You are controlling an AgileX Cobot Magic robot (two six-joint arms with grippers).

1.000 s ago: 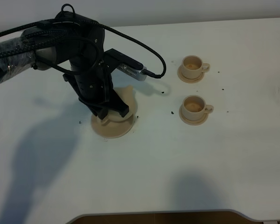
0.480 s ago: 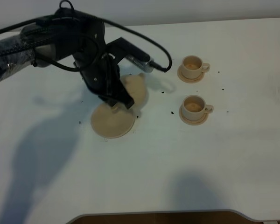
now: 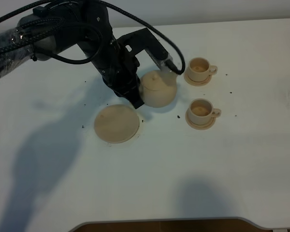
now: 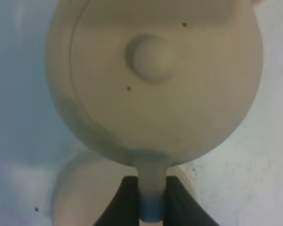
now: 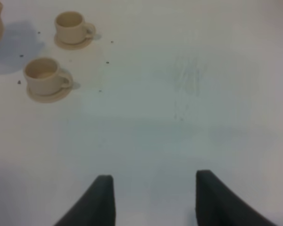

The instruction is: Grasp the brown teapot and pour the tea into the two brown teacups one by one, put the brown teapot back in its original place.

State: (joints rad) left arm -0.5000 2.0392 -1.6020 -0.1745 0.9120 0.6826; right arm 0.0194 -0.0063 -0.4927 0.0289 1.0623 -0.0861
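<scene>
My left gripper [image 3: 137, 99] is shut on the loop handle of the brown teapot [image 3: 159, 88] and holds it in the air, between the flat saucer disc [image 3: 116, 123] and the two teacups. The left wrist view shows the teapot [image 4: 155, 80] filling the frame, its handle pinched between my fingers [image 4: 167, 200]. The far teacup [image 3: 200, 69] and the near teacup [image 3: 201, 111] stand on their small saucers to the right of the teapot. They also show in the right wrist view [image 5: 71, 27] [image 5: 43, 75]. My right gripper [image 5: 151, 197] is open and empty over bare table.
Small dark crumbs [image 3: 178, 116] lie scattered on the white table [image 3: 183, 164] around the cups and the disc. The table's front edge [image 3: 164, 221] shows at the bottom of the high view.
My left gripper has lifted the teapot off the saucer disc and carried it up and to the right, toward the cups. The disc now lies bare. The cups have not moved.
</scene>
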